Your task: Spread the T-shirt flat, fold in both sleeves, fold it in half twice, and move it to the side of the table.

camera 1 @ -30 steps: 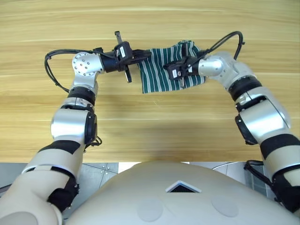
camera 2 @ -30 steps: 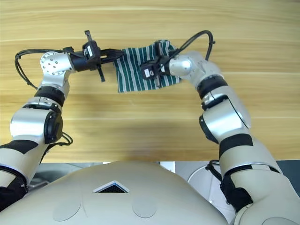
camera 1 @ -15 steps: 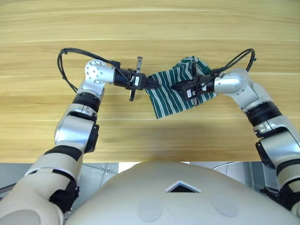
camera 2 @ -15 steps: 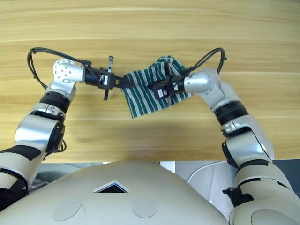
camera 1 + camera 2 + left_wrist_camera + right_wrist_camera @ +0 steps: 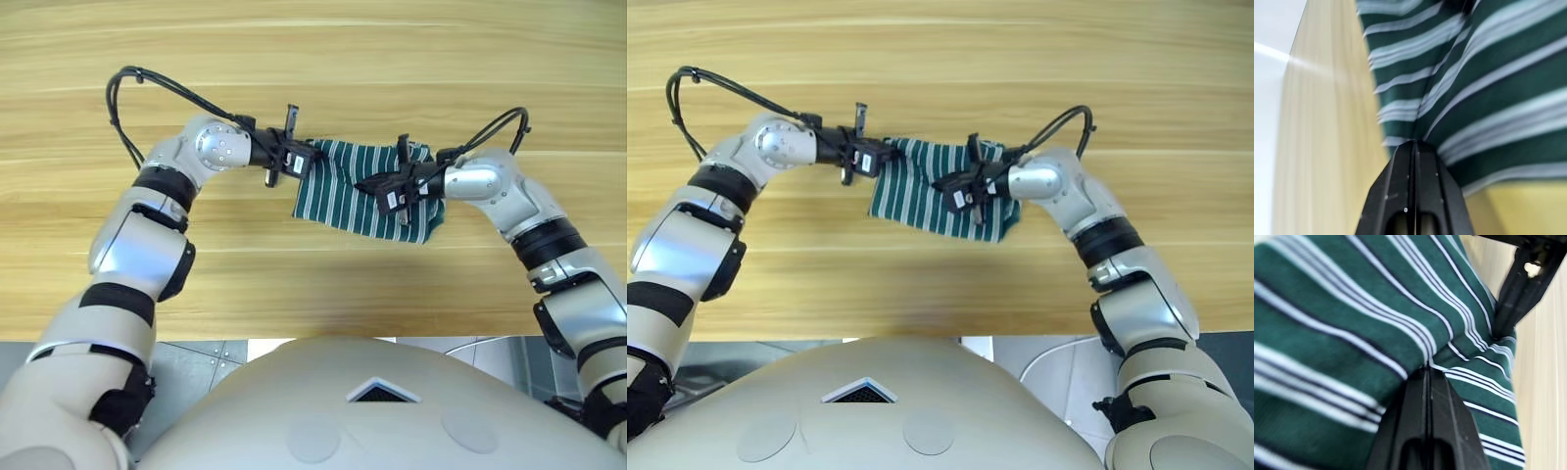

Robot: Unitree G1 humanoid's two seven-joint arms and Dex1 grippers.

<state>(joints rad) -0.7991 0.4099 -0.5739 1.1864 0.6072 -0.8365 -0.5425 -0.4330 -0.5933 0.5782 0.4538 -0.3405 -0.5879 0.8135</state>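
Note:
The T-shirt [image 5: 353,191] is green with white stripes, folded into a small rectangle and held between both arms on the wooden table [image 5: 313,59]. My left gripper [image 5: 312,157] is shut on its upper left corner; the left wrist view shows the fingertips [image 5: 1414,147] pinching the striped cloth [image 5: 1474,98]. My right gripper [image 5: 377,184] is shut on the cloth near the middle of the fold, and the right wrist view has its closed fingertips [image 5: 1426,377] pressed into the fabric [image 5: 1352,323]. The left gripper [image 5: 1518,293] stands beyond the cloth in that view.
Bare wood of the table stretches all round the shirt, with the near edge [image 5: 294,338] close to me. Black cables [image 5: 147,83] loop above the left arm, and another cable [image 5: 495,127] arcs over the right arm.
Both grippers kept their hold while the shirt swung about. It now lies as a wider, flatter rectangle, and the left gripper has come down toward the table.

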